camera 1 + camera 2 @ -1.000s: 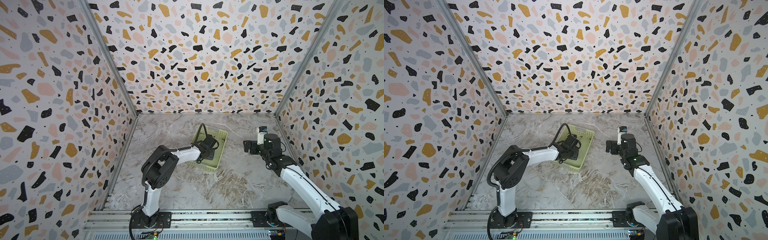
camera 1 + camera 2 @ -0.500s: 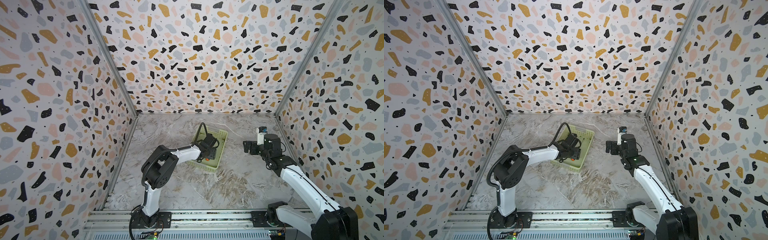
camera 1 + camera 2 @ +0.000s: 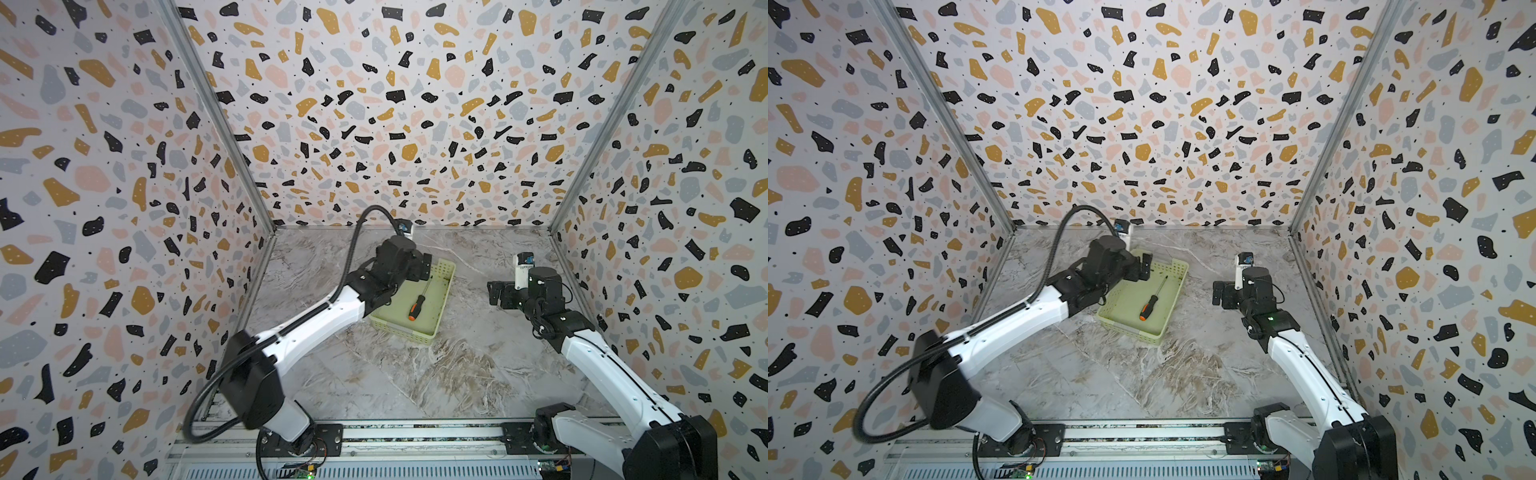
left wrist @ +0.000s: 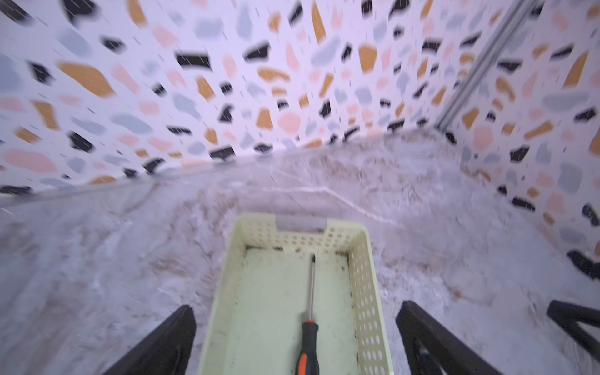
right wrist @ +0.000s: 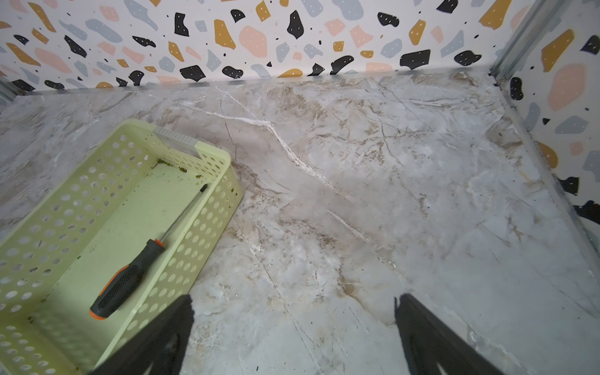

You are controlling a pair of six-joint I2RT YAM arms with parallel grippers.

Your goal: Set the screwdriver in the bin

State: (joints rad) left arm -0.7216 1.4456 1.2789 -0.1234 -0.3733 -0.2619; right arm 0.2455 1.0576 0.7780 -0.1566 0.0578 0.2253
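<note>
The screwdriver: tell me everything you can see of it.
The screwdriver has a black textured handle with orange ends and a thin, dark metal shaft. It lies flat and free on the floor of the pale yellow-green bin, near one long perforated wall, tip toward the end with the handle cutout. Nothing grips it.

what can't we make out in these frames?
- Bin: its left part is hidden by the left arm in both top views.
- Screwdriver: handle end cut off by the left wrist frame edge.
- Left wrist view: motion-blurred.
- Right gripper: only the jaw tips show in its wrist view.
</note>
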